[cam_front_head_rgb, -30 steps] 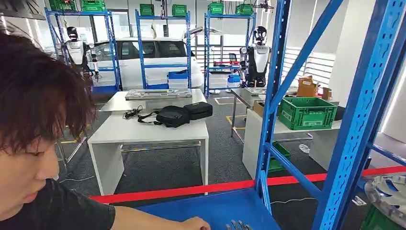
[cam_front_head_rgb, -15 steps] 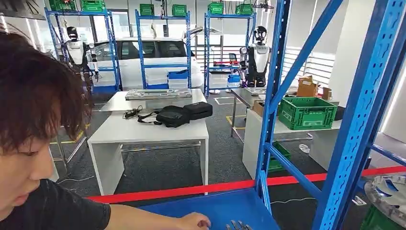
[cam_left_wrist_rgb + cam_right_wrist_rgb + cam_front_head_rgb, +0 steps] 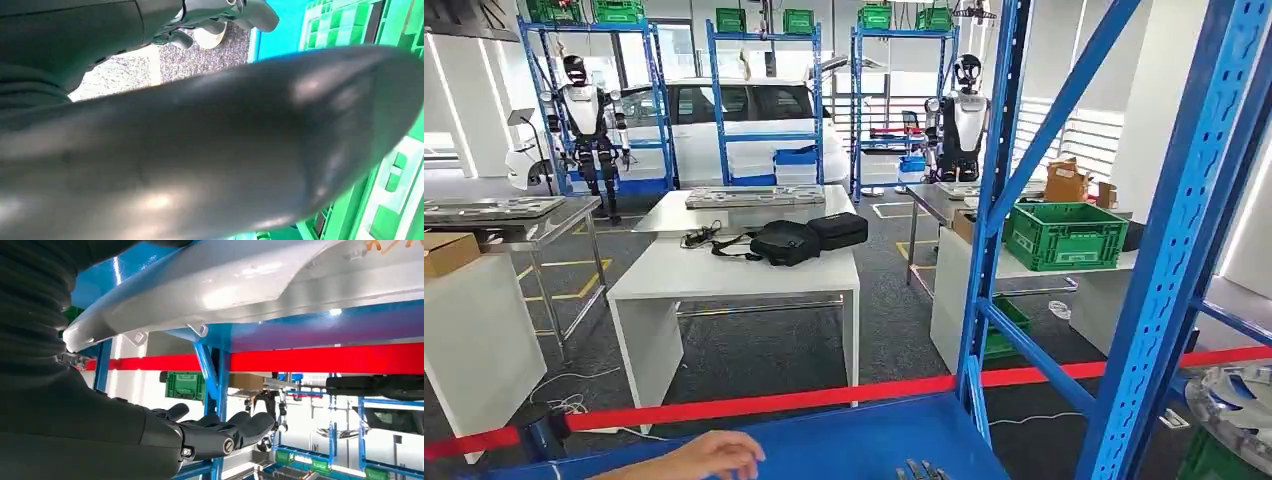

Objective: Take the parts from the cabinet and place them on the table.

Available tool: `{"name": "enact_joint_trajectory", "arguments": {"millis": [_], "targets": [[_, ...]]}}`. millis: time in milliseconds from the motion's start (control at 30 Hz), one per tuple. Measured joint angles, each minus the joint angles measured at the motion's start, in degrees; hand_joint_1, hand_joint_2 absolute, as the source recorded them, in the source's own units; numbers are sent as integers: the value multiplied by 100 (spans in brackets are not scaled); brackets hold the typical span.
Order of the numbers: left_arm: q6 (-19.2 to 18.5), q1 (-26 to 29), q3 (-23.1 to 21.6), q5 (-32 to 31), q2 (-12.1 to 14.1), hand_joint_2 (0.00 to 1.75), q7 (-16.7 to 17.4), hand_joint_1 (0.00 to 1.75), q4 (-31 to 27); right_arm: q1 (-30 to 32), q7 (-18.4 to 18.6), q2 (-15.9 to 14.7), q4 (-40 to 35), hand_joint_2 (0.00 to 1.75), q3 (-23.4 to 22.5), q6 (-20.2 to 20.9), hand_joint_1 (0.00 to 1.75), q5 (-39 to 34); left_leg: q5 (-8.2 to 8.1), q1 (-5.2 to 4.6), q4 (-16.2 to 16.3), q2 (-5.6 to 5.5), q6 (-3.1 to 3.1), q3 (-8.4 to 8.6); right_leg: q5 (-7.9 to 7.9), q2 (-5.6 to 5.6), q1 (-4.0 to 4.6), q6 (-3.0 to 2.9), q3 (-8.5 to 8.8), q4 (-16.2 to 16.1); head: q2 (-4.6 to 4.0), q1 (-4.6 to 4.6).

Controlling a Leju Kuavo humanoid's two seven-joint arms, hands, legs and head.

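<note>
A long silver part (image 3: 260, 285) lies against the blue shelf in the right wrist view. My right hand (image 3: 220, 432) hovers close beside it, dark fingers stretched out and holding nothing. In the head view, dark fingertips (image 3: 921, 470) of that hand peek in at the bottom edge over the blue shelf (image 3: 854, 440). A pale round part (image 3: 1236, 400) sits low at the far right. In the left wrist view, a big blurred dark shape hides most of the scene. My left hand (image 3: 220, 12) shows beyond it, its grasp unclear.
A person's hand (image 3: 714, 455) rests on the blue shelf, left of my fingertips. Blue rack posts (image 3: 989, 200) rise on the right. Beyond a red barrier belt (image 3: 824, 398) stand a white table (image 3: 734, 270) with a black bag and a green crate (image 3: 1064, 235).
The person's head and shoulders have left the picture at the left. Their hand has slid left along the blue shelf, away from my fingertips. My hand has not moved.
</note>
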Motion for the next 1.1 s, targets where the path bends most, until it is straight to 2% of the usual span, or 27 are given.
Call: {"name": "enact_joint_trajectory", "arguments": {"millis": [300,333,367,433,467,633,667,700,733,933,1100], "targets": [[0,0,0,0,0,0,0,0,0,0,0,0,0,175,0,0,0,0,0,0,-1,0,0,0,0,0,0,0,0,0,0,0],[0,0,0,0,0,0,0,0,0,0,0,0,0,175,0,0,127,0,0,0,-1,0,0,0,0,0,0,0,0,0,0,0],[2,0,0,0,0,0,0,0,0,0,0,0,0,175,0,0,24,0,0,0,-1,0,0,0,0,0,0,0,0,0,0,0],[0,0,0,0,0,0,0,0,0,0,-2,0,0,175,0,2,21,-15,0,0,-1,0,0,0,0,0,0,0,-2,0,0,0],[0,-2,0,-2,0,0,4,0,0,0,-22,0,0,175,-4,0,0,-48,0,0,-1,0,0,0,0,0,0,0,-6,0,0,0],[15,-14,-17,-11,0,0,48,0,0,2,-74,0,0,175,-42,-57,0,-94,0,0,-1,1,0,0,0,1,0,-1,-8,0,0,0],[15,-15,-20,-11,0,0,48,0,0,2,-74,0,0,175,-42,-63,10,-94,0,0,-1,2,0,0,0,1,0,-1,-8,0,0,0],[15,-16,-28,-11,0,0,48,0,0,2,-74,0,0,175,-42,-66,129,-94,0,0,-1,2,0,0,0,1,0,-1,-8,0,0,0],[15,-15,-42,-11,0,0,50,0,0,2,-74,0,0,175,-44,-66,173,-94,0,0,-1,1,0,0,0,1,0,-1,-8,0,0,0],[15,-15,-92,-13,0,0,48,0,0,3,-105,0,0,175,-46,-50,175,-101,0,0,-2,1,0,0,0,1,0,-1,-8,0,0,0],[15,-14,-94,-11,0,0,42,0,0,10,-111,0,0,175,-48,-55,164,-101,0,0,-2,1,0,0,0,1,0,-1,-8,0,0,0]]}}
